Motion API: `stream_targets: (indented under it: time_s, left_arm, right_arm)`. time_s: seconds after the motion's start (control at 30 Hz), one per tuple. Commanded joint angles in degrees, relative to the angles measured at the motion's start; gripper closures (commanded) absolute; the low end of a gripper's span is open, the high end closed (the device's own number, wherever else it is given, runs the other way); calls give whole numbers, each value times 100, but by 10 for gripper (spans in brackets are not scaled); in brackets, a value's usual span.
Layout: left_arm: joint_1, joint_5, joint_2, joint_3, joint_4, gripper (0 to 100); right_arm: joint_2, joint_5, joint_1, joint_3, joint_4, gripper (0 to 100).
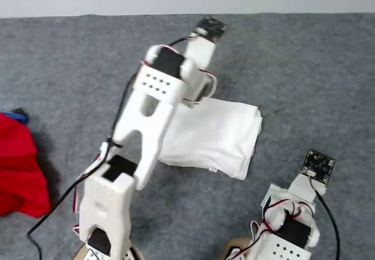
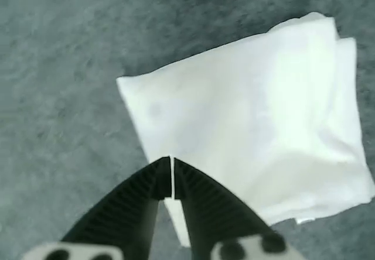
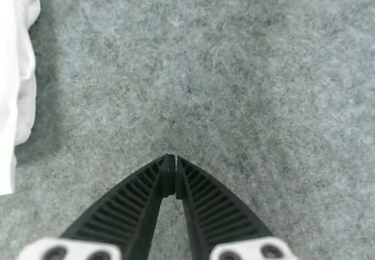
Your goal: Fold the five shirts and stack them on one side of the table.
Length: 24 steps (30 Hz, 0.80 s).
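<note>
Left gripper [image 2: 173,161] is clamped shut on nothing, hanging over one edge of the folded white shirt [image 2: 252,119], probably so the fold lies undisturbed. Grey felt table [image 1: 316,61] holds that shirt mid-table. Red shirt [image 1: 20,166] sits bunched at the edge, seemingly unfolded. Right gripper [image 3: 170,160] is also closed, parked over bare felt beside the white shirt.

Folded shirt [image 1: 214,136]: plain white, no print. Garment [image 1: 20,166] at the table's left edge: solid red, with a small blue item [image 1: 19,117] beside it. Table cover [image 1: 316,67]: mottled grey. Left arm [image 1: 146,125] and right arm [image 1: 293,236]: white shells, black motors. Left gripper [image 2: 173,167] and right gripper [image 3: 171,165]: black, ribbed.
</note>
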Motion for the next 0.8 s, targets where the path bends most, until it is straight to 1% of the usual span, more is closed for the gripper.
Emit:
stream_targets:
  time_s: [0.0, 0.13, 0.23, 0.37, 0.5, 0.6, 0.7, 0.77]
  left_arm:
    - [-316, -53, -923, 374, 149, 994]
    - [-695, -88, -1547, 1051, 149, 994]
    - [-941, -264, -1890, 1534, 149, 994]
    - [-1099, -308, -2251, 1947, 141, 994]
    - [-1029, -299, -2418, 2149, 141, 994]
    - [-923, -299, -2356, 2343, 105, 994]
    - [-782, -299, -2092, 2457, 70, 994]
    - [-712, -299, -1916, 2457, 105, 994]
  right_arm:
    - [-66, -26, 66, 88, -66, 988]
    - [-66, -26, 48, 88, -66, 988]
    - [-66, -26, 40, 88, -66, 987]
    - [-66, -26, 40, 88, -66, 986]
    - [-75, -9, 84, 9, -75, 985]
    - [-75, 44, 101, -484, -207, 985]
    - [-31, 290, -224, -879, -444, 984]
    - [-22, 387, -523, -1125, -321, 983]
